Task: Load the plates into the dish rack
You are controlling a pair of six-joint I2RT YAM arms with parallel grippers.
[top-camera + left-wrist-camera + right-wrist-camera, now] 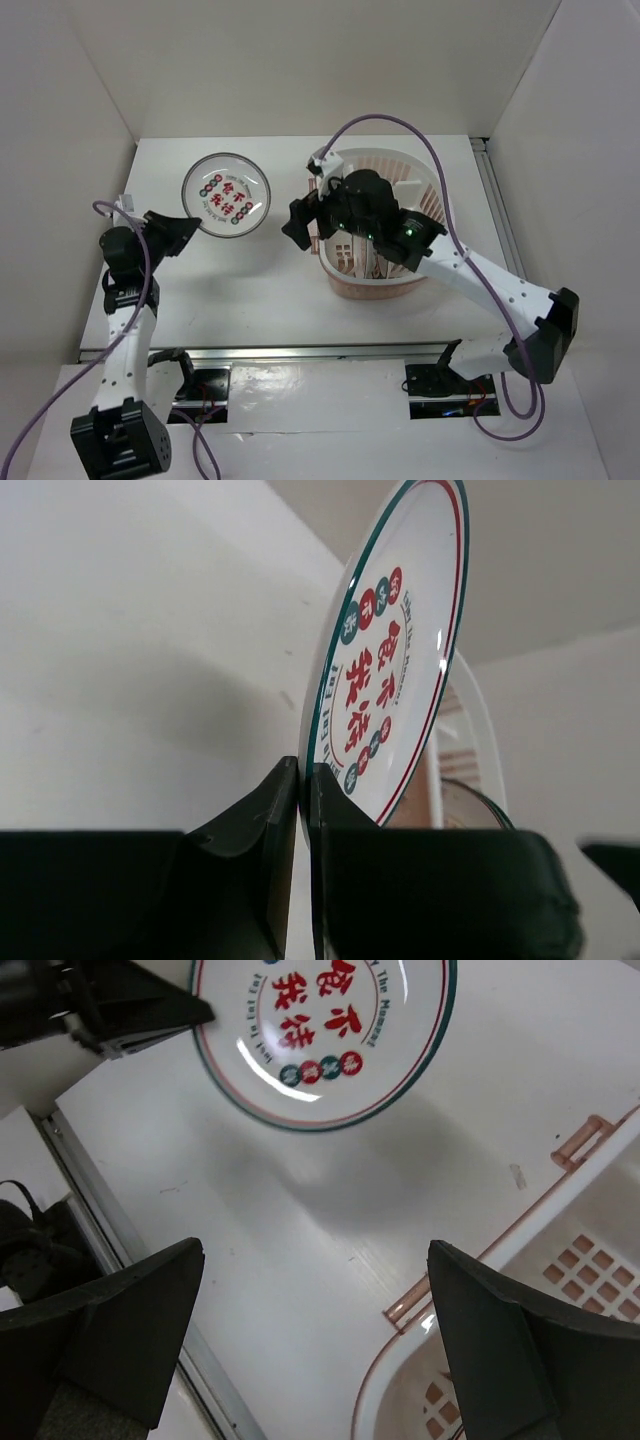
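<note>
- Left gripper [303,780] is pinching the red-marked plate [226,195] by its rim above the table [270,290], far-left part, not yet racked.
- Right gripper [312,1260] is hanging wide and empty, hiding the dish rack [432,190] contents.

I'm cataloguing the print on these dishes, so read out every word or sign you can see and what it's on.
"Just To Ea": small curved print on the plate, cut by the frame.
"y The Moment": same plate, start cut off.
"不", "我", "待": big red characters at its centre; a fourth looks like "食".
Coloured dots on the plate: characters too small to read.
The rack: no readable text.
</note>
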